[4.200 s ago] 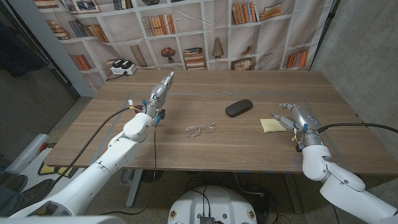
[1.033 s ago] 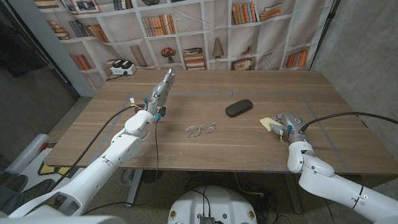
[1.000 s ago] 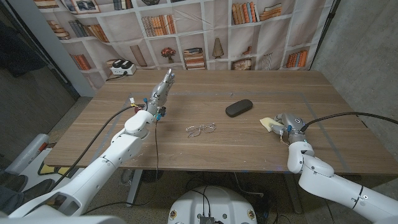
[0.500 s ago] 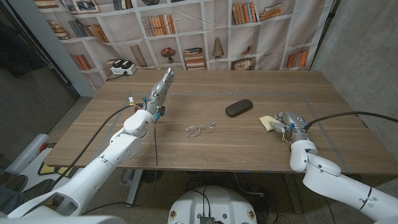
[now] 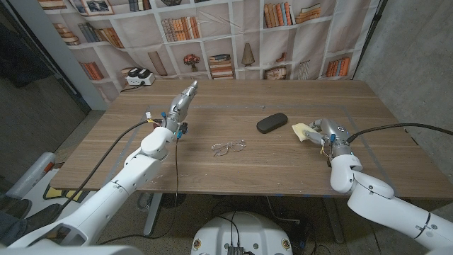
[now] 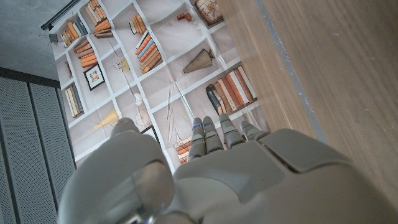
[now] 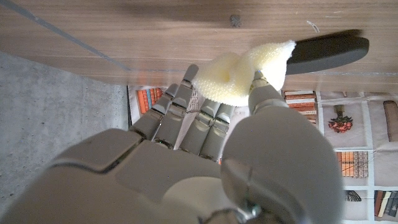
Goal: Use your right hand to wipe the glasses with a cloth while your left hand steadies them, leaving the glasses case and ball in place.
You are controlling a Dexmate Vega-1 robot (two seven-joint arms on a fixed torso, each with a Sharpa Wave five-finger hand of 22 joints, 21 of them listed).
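Cloth (image 7: 239, 76) — bunched in right hand (image 7: 205, 168)

the robot's left hand (image 6: 211, 180) is showing its grey back, fingers (image 6: 214, 134) reaching out straight and apart, holding nothing. beyond them a bookshelf-print backdrop (image 6: 168, 68) is hanging past the edge of the wooden desk (image 6: 336, 68).
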